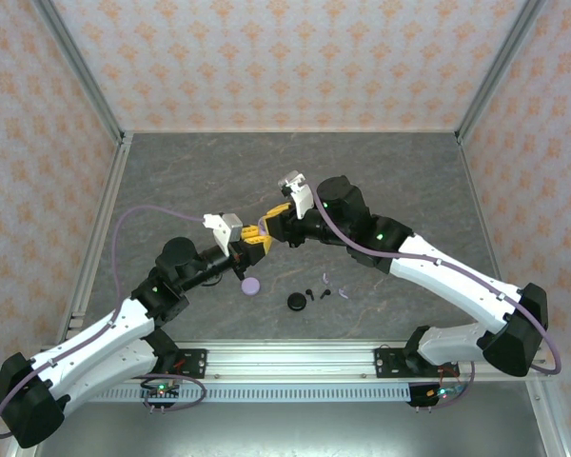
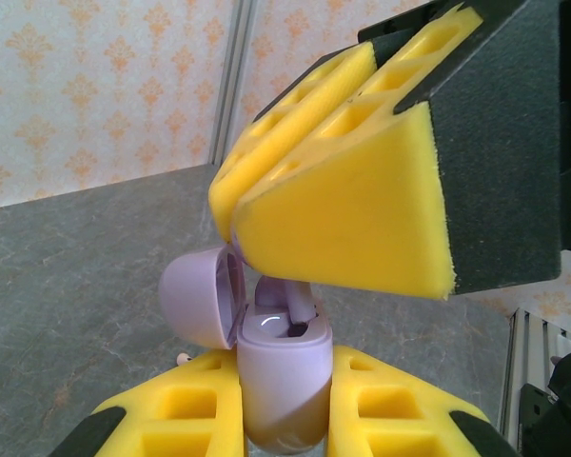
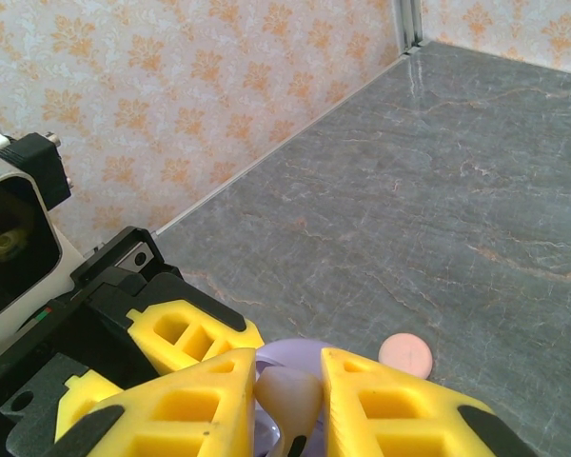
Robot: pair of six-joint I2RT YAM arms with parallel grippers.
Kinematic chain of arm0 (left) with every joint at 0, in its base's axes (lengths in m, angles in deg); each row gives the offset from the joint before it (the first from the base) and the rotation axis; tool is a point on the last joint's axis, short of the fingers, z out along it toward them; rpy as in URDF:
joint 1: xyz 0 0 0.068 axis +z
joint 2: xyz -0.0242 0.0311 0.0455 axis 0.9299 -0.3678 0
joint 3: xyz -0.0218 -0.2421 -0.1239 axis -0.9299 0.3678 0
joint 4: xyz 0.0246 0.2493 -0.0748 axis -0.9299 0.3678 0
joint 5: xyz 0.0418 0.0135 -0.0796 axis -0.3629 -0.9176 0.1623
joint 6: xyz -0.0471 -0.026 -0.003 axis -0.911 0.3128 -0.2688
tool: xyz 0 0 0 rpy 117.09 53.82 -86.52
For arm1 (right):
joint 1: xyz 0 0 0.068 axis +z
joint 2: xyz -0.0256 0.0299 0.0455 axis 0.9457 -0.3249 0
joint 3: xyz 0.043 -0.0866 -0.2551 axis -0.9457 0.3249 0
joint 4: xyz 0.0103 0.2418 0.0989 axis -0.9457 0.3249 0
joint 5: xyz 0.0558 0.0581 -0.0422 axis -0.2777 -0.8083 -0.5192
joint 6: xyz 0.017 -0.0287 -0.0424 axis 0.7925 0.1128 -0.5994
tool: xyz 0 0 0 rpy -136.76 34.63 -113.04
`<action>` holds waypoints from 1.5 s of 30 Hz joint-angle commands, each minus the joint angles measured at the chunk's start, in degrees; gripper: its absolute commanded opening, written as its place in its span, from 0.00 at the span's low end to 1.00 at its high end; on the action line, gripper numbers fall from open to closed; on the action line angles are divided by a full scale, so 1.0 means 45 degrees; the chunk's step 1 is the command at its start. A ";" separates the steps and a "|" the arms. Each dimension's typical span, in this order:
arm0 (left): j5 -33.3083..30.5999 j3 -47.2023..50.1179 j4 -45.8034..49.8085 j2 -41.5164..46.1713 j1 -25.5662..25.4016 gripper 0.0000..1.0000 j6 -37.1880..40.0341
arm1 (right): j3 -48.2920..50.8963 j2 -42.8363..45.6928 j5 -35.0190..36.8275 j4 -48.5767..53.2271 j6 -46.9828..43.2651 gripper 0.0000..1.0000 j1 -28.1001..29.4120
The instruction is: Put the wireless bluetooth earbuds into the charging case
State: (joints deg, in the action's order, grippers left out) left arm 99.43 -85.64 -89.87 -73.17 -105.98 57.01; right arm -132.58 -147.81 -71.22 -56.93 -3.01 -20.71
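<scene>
Left gripper was clamped on the lavender charging case, which stood upright with its lid flipped open sideways. Right gripper, nearly closed, pinched a lavender earbud directly above the case. Its long axis ran roughly upright, in line with the open well, tip at the mouth. My guess was that a straight push down was needed. Couldn't tell if it was seated.

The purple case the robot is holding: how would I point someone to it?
Find where the two arms meet over the grey table. There the left gripper clamps a lavender case in its yellow jaws, lid open. The lavender disc and black disc lie loose on the table; this one is gripped and open.
</scene>
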 commanded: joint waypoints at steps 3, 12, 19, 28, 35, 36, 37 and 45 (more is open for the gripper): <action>-0.0041 -0.0488 -0.0727 0.0037 -0.0091 0.00 -0.0164 | 0.0181 0.0058 -0.0653 -0.0057 0.0009 0.24 0.0106; -0.0015 -0.0468 -0.0899 0.0056 -0.0097 0.00 -0.0224 | 0.0202 0.0197 -0.1093 -0.0128 0.0094 0.25 0.0096; 0.0027 -0.0468 -0.0899 0.0056 -0.0098 0.00 -0.0208 | -0.0240 0.0295 -0.0581 0.0419 0.0113 0.32 0.0106; 0.0362 -0.0468 -0.1013 0.0057 -0.0091 0.00 -0.0219 | -0.0252 0.1390 -0.1181 0.0467 0.0802 0.65 -0.0773; 0.0760 -0.0464 -0.1143 0.0154 -0.0091 0.00 -0.0292 | 0.0471 0.1001 -0.3145 0.0014 0.1649 0.83 -0.1418; 0.0779 -0.0457 -0.1114 0.0154 -0.0091 0.00 -0.0284 | 0.0461 0.0741 -0.3421 -0.0013 0.1710 0.83 -0.1419; 0.0789 -0.0466 -0.1112 0.0174 -0.0091 0.00 -0.0282 | 0.0423 0.0593 -0.3654 -0.0017 0.1728 0.83 -0.1418; 0.0726 -0.0507 -0.0861 0.0154 -0.0095 0.00 -0.0209 | 0.0119 -0.0077 -0.5172 -0.0655 0.1993 0.74 -0.1418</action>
State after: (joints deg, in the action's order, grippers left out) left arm 102.07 -85.64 -92.12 -73.15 -105.98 56.11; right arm -131.20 -148.79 -90.22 -55.95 5.27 -27.21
